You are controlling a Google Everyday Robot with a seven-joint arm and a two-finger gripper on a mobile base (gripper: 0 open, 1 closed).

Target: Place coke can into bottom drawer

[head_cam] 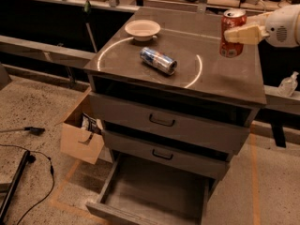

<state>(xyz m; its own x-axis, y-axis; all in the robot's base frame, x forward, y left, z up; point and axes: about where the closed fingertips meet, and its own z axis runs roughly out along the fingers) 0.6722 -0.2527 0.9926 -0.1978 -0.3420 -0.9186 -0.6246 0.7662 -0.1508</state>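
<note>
Left, on the floor: cardboard box (80, 136), just beside the drawers. Not in my way.

Centre, low: bottom drawer (154, 191) is pulled out, floor bare. The two upper drawers are shut. On the table (225, 81): a pale bowl (142, 29) and a blue-and-silver can (158, 60) lying on its side. Neither is mine to touch.

Right: coke can (230, 48) is upright in my gripper (234, 33), pinched across its middle over the table's right rear part, and looks clear of the surface.

Step in hand, as I judge it, is carrying the can to the drawer. Keep the can upright and the pinch firm. Swing out past the table's front edge before dropping, since the drawer sits well below and forward. Lower it inside the drawer walls and release only near the floor.

Arm pose: reaching in from the right edge, wrist roughly level, finger pointing left across the can.
</note>
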